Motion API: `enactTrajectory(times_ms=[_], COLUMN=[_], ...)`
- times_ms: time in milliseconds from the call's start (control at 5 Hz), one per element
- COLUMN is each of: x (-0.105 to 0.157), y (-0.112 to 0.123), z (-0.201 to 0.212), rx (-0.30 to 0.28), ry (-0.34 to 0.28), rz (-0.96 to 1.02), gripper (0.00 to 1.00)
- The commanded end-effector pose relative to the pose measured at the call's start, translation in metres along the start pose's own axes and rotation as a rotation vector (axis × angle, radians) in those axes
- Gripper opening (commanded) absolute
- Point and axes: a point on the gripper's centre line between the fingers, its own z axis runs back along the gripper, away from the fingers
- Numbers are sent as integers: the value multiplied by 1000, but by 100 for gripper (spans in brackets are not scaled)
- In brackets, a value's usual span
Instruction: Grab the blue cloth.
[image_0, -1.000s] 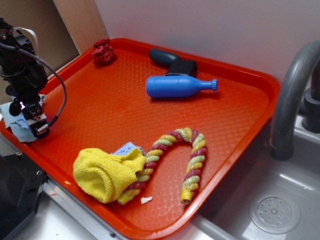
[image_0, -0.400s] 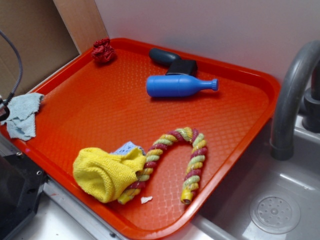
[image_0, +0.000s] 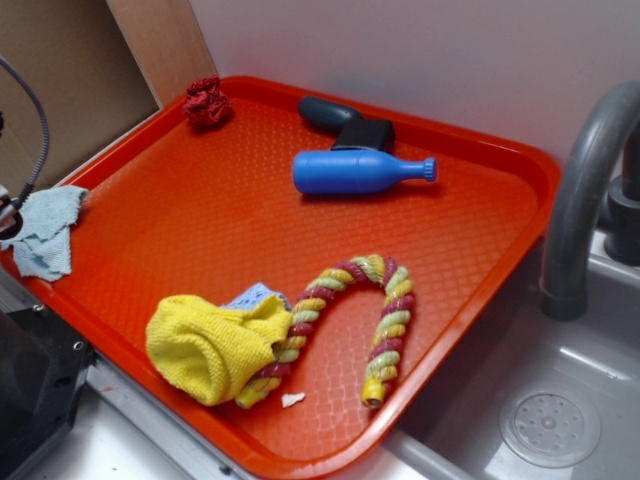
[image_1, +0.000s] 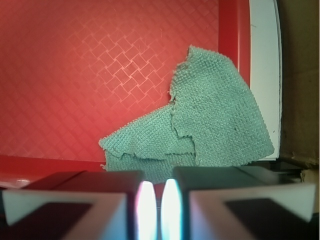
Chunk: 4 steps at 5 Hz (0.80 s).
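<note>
1. The blue cloth (image_0: 45, 230) lies crumpled at the far left corner of the red tray (image_0: 300, 220). Part of it drapes over the tray's raised rim.
2. From the wrist view the blue cloth (image_1: 200, 135) sits just ahead of the gripper (image_1: 159, 207). It spreads from the tray's textured floor across the rim, toward a white ledge (image_1: 262, 60) beyond.
3. The two fingers (image_1: 75, 200) are pressed nearly together, with only a thin bright slit between them. Nothing is caught in that slit, so the cloth is not held.
4. In the room view the gripper itself is out of frame. Only a dark cable (image_0: 30, 120) and a bit of the wrist show at the left edge, by the cloth.
5. To grab it well, I would judge the fingers must first spread wide, then come straight down.
6. The best target looks like the folded, doubled layers nearest the gripper, where the fabric is thick and bunched.
7. The risk is pinching the hard rim under the cloth, or catching only a ragged edge that slips free.
8. The yellow cloth (image_0: 210, 345), the rope toy (image_0: 385, 300) and the blue bottle (image_0: 355, 172) lie well apart from it and should not interfere.
</note>
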Motion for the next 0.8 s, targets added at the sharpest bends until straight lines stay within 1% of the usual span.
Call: enactTrajectory(times_ms=[0,200,400,600], x=[-5,-1,0,1], y=[12,39,50,55], z=[9,-3,-14,-23], rx=[25,22,10,7], ry=[-23,-7,3,14], rz=[10,103,160,183], gripper=[100,100,100,100])
